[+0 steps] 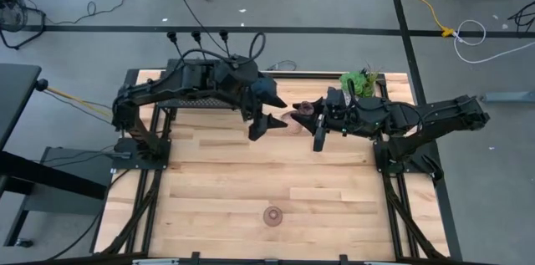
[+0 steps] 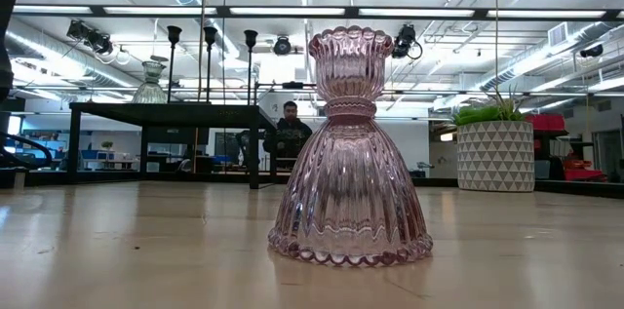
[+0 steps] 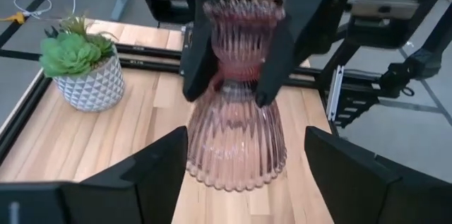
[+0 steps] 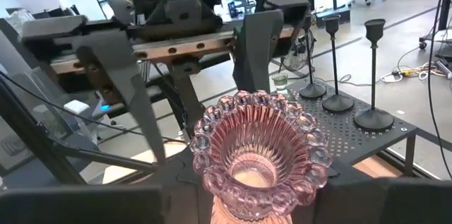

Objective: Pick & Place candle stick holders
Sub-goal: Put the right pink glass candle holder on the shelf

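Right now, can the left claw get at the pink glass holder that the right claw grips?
Probably yes: the left claw stands open astride the skirt of the pink glass holder, nothing between; the right claw clamps only its neck.

Of two glass holders, one was up in the air in the right claw, between the left claw (image 1: 266, 123) and right claw (image 1: 320, 127), the other (image 1: 272, 215) stood on the table near the near edge. The plant (image 1: 361, 83) sat at the far right corner — the mesh box (image 1: 201, 98) at the far left, three stemmed holders (image 4: 337, 100) on it.
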Robot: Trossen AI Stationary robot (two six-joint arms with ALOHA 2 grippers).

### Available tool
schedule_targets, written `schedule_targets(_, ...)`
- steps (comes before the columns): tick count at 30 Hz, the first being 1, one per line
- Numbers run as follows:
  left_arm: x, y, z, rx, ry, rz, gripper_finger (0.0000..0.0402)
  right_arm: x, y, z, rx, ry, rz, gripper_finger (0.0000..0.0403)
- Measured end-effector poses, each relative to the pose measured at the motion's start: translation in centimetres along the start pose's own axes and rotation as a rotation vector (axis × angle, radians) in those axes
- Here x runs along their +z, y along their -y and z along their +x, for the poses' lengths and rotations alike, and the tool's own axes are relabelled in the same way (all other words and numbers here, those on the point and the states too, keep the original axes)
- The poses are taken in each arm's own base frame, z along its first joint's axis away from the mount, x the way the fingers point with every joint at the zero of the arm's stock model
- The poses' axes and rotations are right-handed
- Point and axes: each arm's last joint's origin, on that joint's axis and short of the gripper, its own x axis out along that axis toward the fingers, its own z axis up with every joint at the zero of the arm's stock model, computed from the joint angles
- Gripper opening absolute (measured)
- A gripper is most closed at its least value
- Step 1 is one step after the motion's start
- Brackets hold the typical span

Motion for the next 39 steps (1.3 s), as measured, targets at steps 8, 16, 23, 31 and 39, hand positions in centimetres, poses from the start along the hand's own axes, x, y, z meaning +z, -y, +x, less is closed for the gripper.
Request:
schedule_targets(8, -0.5, -0.4, 2.7, -0.015, -0.03, -0.042, 0.0289, 0.0, 0.0, 0.0, 0.001, 0.001, -0.005, 0.0117)
schedule_targets(16, -0.5, -0.6, 4.8, -0.035, -0.009, -0.049, 0.0289, -0.2, 0.0, 0.1, 0.014, -0.019, -0.012, 0.0117)
schedule_targets(23, -0.9, -0.8, 6.3, -0.038, -0.028, -0.053, 0.0283, -0.4, 0.1, 0.1, -0.008, -0.027, -0.019, 0.0117)
schedule_targets(31, -1.1, -0.8, 6.4, -0.054, -0.049, -0.052, 0.0255, -0.6, 0.1, 0.1, -0.012, -0.043, -0.016, 0.0117)
schedule_targets(39, -1.2, -0.9, 6.3, -0.022, -0.051, -0.051, 0.0255, -0.6, 0.1, 0.1, -0.01, -0.045, -0.028, 0.0117)
